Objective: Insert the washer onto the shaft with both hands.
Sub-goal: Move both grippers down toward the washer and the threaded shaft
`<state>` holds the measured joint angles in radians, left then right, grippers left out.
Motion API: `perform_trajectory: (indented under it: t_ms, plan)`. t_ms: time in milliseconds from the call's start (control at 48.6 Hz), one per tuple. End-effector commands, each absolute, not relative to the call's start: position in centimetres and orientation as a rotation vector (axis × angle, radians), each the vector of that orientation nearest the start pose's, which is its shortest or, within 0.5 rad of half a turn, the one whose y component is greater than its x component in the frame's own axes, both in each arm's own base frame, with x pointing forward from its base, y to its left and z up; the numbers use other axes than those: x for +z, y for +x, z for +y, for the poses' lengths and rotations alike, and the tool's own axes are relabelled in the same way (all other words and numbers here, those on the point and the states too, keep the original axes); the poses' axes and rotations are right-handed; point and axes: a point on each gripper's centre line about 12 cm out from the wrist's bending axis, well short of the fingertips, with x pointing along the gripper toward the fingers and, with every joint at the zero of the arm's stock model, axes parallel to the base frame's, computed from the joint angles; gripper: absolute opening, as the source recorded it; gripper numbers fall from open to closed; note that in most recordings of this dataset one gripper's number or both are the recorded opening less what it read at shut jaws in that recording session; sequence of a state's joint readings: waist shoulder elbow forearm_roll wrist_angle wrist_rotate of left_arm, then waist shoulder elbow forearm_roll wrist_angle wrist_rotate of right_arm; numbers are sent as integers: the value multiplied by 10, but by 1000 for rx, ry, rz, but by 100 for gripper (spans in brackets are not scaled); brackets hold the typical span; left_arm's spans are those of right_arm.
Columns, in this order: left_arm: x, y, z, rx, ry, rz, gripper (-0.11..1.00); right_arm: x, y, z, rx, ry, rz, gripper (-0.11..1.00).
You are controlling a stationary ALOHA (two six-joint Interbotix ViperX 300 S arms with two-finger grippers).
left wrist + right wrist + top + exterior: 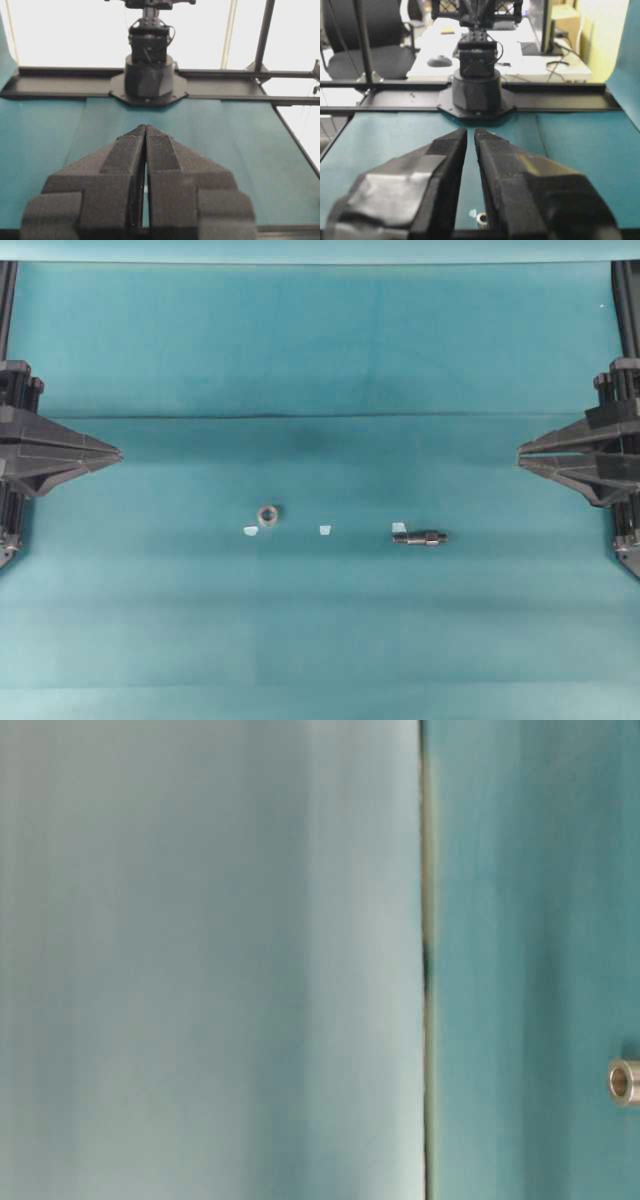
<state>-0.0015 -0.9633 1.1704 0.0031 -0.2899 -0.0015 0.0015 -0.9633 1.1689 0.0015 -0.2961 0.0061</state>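
Left claw (118,453): tips pressing together, gripping nothing, hanging over the surface (320,630). Right claw (520,454): a thin slit showing, nothing in it. Washer (267,513): small silvery ring lying left of centre. Shaft (421,537): dark stepped rod lying right of centre, well apart. Table-level view: blurring, cutting the washer off.

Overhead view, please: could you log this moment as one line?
stage: start | left gripper: shut, empty | right gripper: slightly open, empty | washer, shaft: apart on mat

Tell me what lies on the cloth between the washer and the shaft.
One pale blue tape bit, roughly midway between the washer and the shaft; otherwise bare teal cloth. The overhead view shows this.
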Motion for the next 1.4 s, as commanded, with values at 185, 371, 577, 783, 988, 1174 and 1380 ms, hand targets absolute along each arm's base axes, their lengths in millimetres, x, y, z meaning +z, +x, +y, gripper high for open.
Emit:
perform_trajectory:
  t_ms: [185, 371, 577, 783, 988, 1174, 1380]
  plan:
    - [304, 224, 0, -2, 4, 58, 2, 292, 200, -2, -16, 129, 1, -9]
    - [301, 243, 0, 1, 4, 193, 2, 291, 203, -1, -16, 166, 125, -10]
    - [284, 277, 1, 3, 9, 362, 2, 281, 213, 0, -22, 174, 338, -10]
    - [265, 308, 5, 15, 7, 538, 2, 262, 232, 1, -32, 178, 538, -10]
    - [243, 330, 13, 36, 2, 741, 2, 238, 249, 1, -43, 172, 712, -10]
    - [226, 350, 15, 35, 9, 844, 2, 221, 263, 1, -50, 146, 840, -10]
    - [205, 363, 15, 34, 8, 916, 2, 202, 274, 2, -48, 135, 955, -10]
